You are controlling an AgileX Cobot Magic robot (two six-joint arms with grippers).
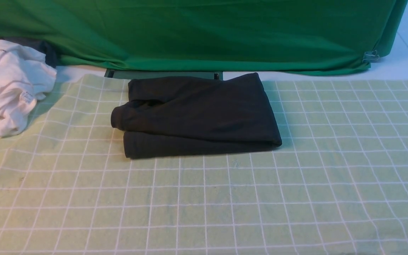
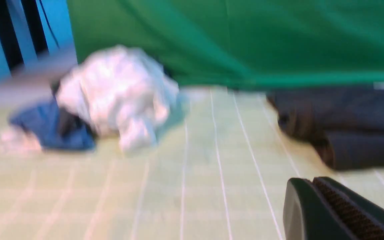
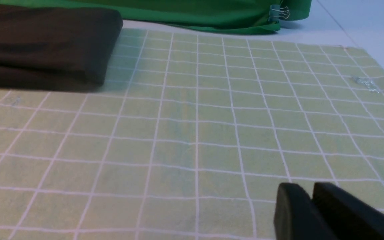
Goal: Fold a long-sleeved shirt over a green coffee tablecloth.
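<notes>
Long-sleeved shirt [image 1: 197, 115] lying folded mid green coffee tablecloth [image 1: 296, 184], looking soft, limp, light; pinching layered edge seems best. Left gripper fingers sitting pressed together, right gripper fingers part open, holding nothing.

Little of the robot shows. In the left wrist view, the left end effector [image 2: 342, 210] fills the lower right corner of the frame: two dark, blackish-green fingers with smooth rounded tips, pressed together, a strip of fine ribbed black grip padding [image 2: 348, 208] between them. In the right wrist view, the right end effector [image 3: 312, 213] sits at the lower right: two matte black fingers with rounded tips, a thin gap between them.
</notes>
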